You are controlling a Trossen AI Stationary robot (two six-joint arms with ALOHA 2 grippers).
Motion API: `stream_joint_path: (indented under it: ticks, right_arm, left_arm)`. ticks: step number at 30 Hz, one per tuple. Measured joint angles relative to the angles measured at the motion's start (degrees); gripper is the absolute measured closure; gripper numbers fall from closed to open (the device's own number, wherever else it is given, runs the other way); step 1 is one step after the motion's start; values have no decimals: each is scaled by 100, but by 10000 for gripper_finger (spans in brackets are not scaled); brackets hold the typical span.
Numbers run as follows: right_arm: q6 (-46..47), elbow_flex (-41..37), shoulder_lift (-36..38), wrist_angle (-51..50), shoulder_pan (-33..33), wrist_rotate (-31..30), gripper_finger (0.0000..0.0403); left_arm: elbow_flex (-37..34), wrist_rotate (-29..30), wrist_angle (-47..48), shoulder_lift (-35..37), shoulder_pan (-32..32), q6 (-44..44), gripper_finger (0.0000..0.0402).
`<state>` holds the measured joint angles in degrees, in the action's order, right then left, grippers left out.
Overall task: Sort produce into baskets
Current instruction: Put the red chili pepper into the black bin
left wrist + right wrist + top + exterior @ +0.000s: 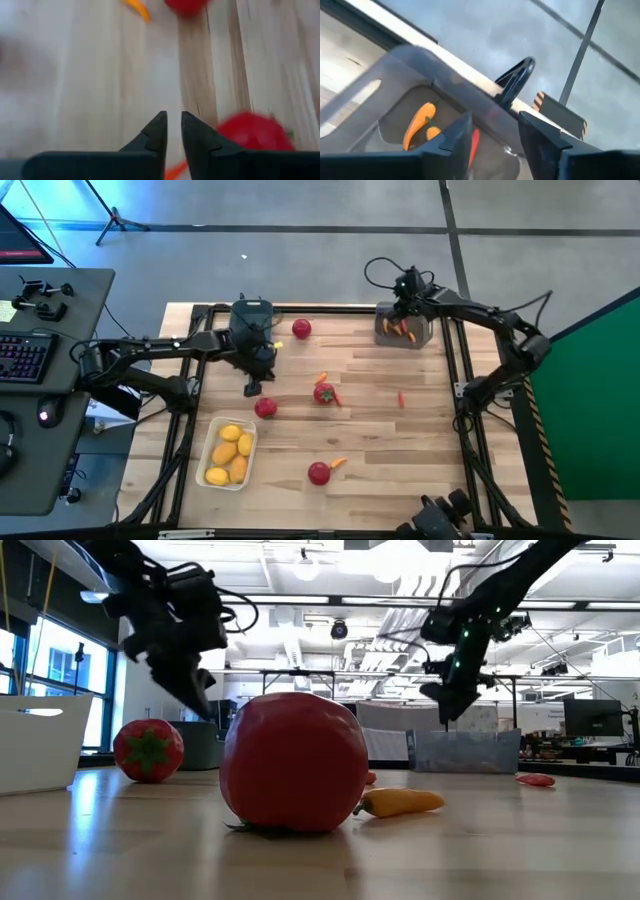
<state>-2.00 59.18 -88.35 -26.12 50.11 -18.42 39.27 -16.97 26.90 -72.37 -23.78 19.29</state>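
Observation:
My left gripper hangs above the wood a little to the far side of a red tomato. Its fingers are open by a narrow gap, with nothing between them. My right gripper stands open over the smoky grey basket, which holds orange peppers. A red-orange piece shows beside one finger, inside the basket. The white basket holds several yellow and orange fruits. More tomatoes rest on the table.
Loose pepper pieces lie on the wood. A dark basket stands under my left arm near the far left. A black frame rims the table. In the low view a tomato and a pepper sit close to the camera.

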Motion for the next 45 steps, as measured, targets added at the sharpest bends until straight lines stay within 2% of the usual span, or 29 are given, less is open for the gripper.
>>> stream_joint_path:
  ticks: [6,10,14,18,24,29,37,45]
  right_arm:
    - [-104,0,491,10,0,78,227]
    - [-105,0,657,21,-1,418,226]
    - [-105,0,673,26,-31,600,226]
    - [-105,0,674,27,-127,602,226]
    - [-105,0,673,28,-225,604,226]
    - [-166,0,674,28,-225,602,226]
    - [-452,0,1004,27,-256,602,226]
    - [-599,0,1725,27,-446,625,226]
  left_arm:
    - [0,824,560,-22,325,362,293]
    - [0,1034,757,-183,372,621,267]
    - [0,1101,883,-547,372,926,264]
    - [0,1415,960,-919,375,1259,268]
    - [0,1548,1092,-1239,375,1375,269]
    - [13,1586,1088,-1308,377,1249,287]
    - [82,1603,1247,-1302,375,1076,391]
    - [495,1637,1497,-1277,238,1077,398]
